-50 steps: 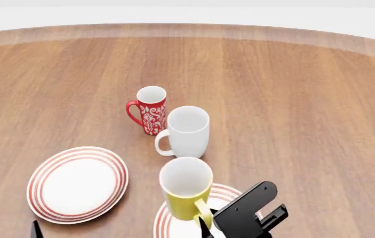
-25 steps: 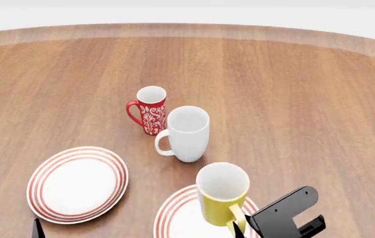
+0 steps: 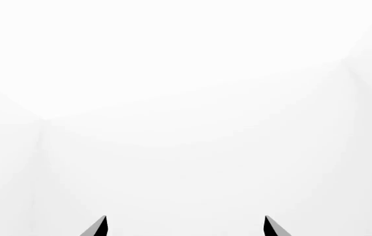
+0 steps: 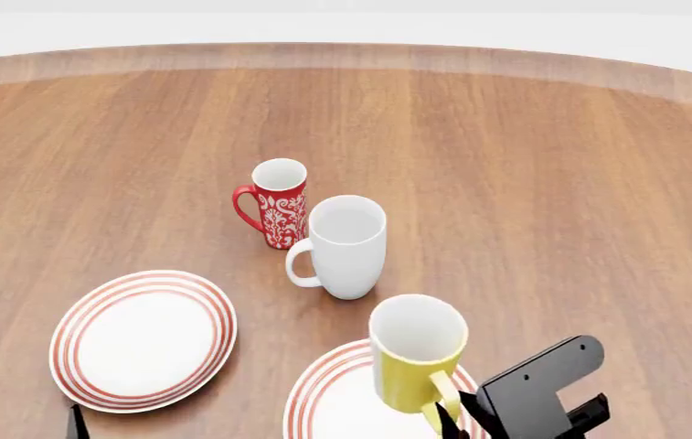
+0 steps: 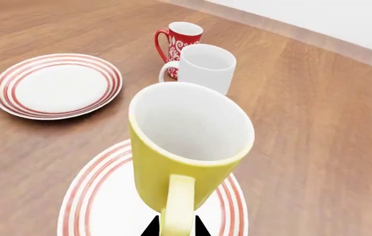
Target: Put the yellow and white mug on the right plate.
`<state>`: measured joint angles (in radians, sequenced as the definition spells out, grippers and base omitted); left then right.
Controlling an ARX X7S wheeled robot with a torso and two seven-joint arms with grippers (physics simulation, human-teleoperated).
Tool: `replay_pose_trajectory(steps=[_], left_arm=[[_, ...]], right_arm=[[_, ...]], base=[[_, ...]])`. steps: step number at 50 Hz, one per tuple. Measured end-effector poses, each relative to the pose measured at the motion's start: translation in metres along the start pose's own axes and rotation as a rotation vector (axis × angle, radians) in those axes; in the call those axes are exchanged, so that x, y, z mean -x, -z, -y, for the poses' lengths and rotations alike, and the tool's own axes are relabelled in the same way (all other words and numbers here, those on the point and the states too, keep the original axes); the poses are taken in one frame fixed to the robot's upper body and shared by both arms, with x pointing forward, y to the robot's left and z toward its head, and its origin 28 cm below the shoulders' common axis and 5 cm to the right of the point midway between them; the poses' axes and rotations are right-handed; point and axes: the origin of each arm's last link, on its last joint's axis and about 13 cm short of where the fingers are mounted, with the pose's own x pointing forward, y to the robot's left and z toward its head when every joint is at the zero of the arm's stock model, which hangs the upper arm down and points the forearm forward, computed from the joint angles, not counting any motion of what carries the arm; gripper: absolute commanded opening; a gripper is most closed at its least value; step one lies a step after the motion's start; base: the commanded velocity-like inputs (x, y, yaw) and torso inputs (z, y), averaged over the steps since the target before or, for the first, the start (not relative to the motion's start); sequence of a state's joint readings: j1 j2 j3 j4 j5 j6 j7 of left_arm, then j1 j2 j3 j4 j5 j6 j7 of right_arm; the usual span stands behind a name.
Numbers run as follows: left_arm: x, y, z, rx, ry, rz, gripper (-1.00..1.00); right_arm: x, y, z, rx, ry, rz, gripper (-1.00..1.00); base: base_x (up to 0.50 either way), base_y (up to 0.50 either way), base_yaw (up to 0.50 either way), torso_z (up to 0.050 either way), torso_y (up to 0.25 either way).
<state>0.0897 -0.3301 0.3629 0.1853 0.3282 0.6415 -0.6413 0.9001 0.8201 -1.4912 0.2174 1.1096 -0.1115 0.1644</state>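
Note:
The yellow and white mug (image 4: 417, 352) is tilted a little over the far part of the right plate (image 4: 321, 402), near the table's front edge. My right gripper (image 4: 450, 422) is shut on the mug's yellow handle. In the right wrist view the handle stands between the two black fingertips of the right gripper (image 5: 176, 228), with the yellow and white mug (image 5: 186, 142) above the red-ringed right plate (image 5: 100, 206). Whether the mug's base touches the plate I cannot tell. My left gripper (image 3: 186, 226) is open, facing blank white; only a tip of the left gripper (image 4: 75, 422) shows at the bottom left.
A white mug (image 4: 346, 245) stands just beyond the right plate, and a red floral mug (image 4: 277, 203) stands behind it to the left. The left plate (image 4: 144, 338) lies at the front left. The table's far edge (image 4: 346, 55) curves across the back.
My right gripper carried the yellow mug to the right, from the right plate's left rim to over its far part. In the last half second it barely shifted. The other things stayed put.

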Motion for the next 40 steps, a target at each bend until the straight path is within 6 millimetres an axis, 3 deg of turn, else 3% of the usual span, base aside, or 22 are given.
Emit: replay_pose_trajectory(steps=[40], left_arm=[[0.001, 0.002, 0.000, 0.005, 0.014, -0.023, 1.00]], right_arm=[[-0.028, 0.009, -0.005, 0.018, -0.051, -0.038, -1.00]], base=[[0.00, 0.00, 0.00, 0.000, 0.000]])
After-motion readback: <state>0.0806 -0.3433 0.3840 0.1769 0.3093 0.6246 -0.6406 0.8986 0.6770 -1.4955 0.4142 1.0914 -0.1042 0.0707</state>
